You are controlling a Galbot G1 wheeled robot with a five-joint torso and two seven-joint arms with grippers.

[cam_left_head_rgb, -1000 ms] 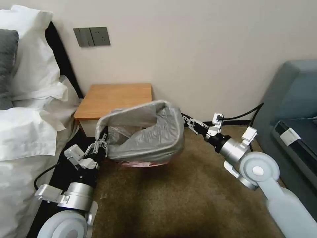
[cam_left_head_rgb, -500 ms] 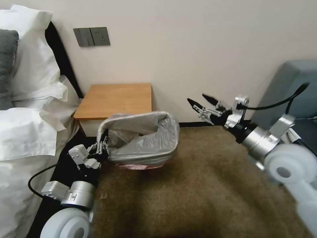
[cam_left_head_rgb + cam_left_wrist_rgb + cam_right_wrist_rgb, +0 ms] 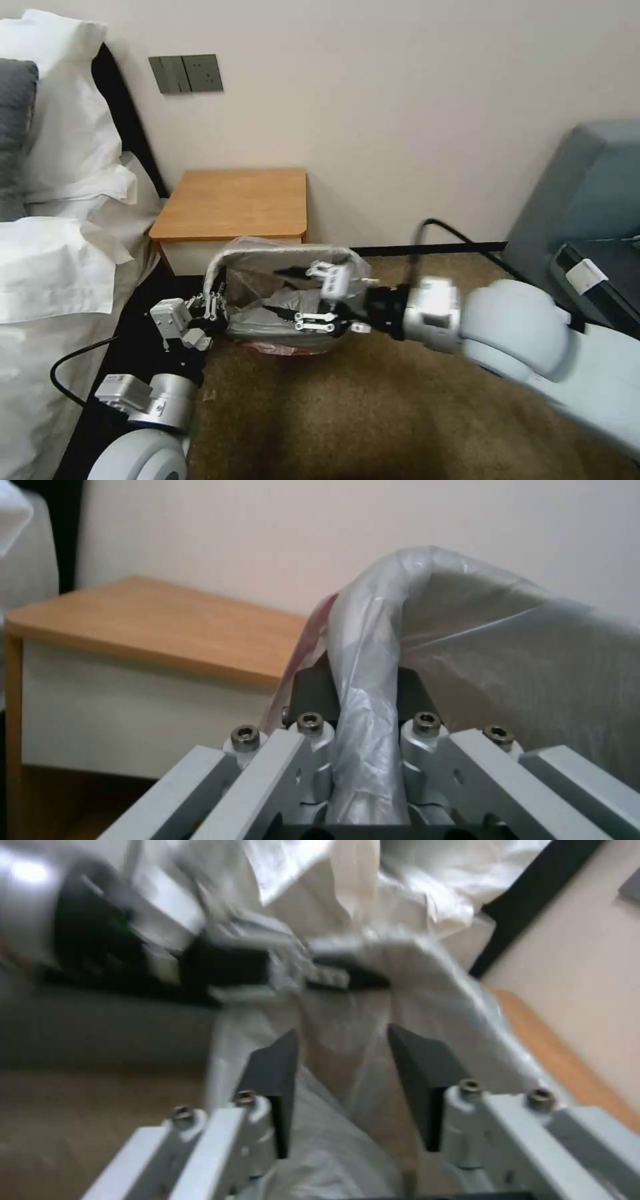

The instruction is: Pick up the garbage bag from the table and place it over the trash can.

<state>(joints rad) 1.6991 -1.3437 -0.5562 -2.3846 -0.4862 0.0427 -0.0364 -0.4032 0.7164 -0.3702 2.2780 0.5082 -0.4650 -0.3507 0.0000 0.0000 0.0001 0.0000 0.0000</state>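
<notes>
In the head view, the garbage bag [image 3: 293,303] sits low in the centre of the frame, draped over what must be the trash can, held in the air just in front of the table [image 3: 233,200]. The left hand [image 3: 215,308] pinches the bag's rim at its left edge. The right hand [image 3: 303,299], spread, reaches into the bag's mouth from the right.

In the left wrist view, the left hand [image 3: 357,705] is pressed onto a gathered fold of the bag [image 3: 467,645], with the table [image 3: 153,625] at centre left.

In the right wrist view, the right hand [image 3: 343,1062] stands open over the plastic [image 3: 347,1120].

The step looks like seating the liner; the next move calls for pushing plastic down inside without tugging the rim free.
</notes>
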